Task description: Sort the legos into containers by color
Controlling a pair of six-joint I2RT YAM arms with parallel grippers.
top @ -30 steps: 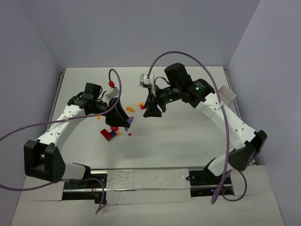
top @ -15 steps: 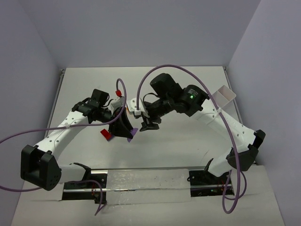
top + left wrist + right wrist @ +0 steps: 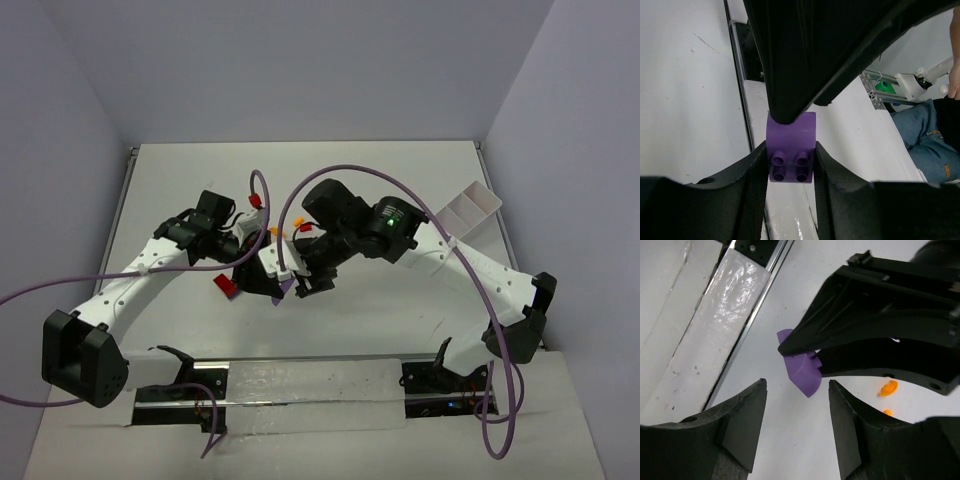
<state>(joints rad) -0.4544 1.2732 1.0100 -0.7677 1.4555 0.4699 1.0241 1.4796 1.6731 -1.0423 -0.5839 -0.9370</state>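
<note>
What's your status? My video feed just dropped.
Left gripper shut on purple lego. Right gripper open, facing it. Orange legos loose nearby. Container at far right.

I hold a purple brick (image 3: 791, 150), four studs showing, clamped in my left gripper (image 3: 790, 169). A red piece (image 3: 226, 286) and orange bits (image 3: 887, 388) lie loose nearby, and a white tub (image 3: 470, 208) stands far right.

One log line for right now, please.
left claw: shut on purple brick | right claw: open, facing brick | orange bits: loose on table

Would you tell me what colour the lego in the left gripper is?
The lego is purple, clearest in the left wrist view.
</note>
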